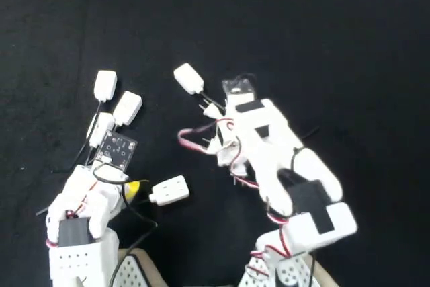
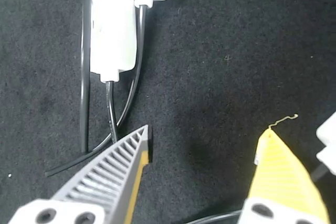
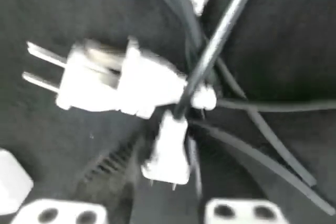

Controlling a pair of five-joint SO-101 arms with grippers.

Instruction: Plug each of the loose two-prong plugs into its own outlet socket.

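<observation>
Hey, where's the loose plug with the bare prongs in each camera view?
High view: loose plug mid-table, at the tip of the right arm.
Right wrist view: the plug against crossing black cords, prongs bare.
Left wrist view: looks elsewhere, at two corded white blocks.
Shared landmark: the black cloth.

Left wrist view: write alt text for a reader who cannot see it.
The left arm's open hand hangs over black cloth, grey and yellow fingers apart with nothing between them. Beyond it lie two white blocks trailing black cords.
</observation>
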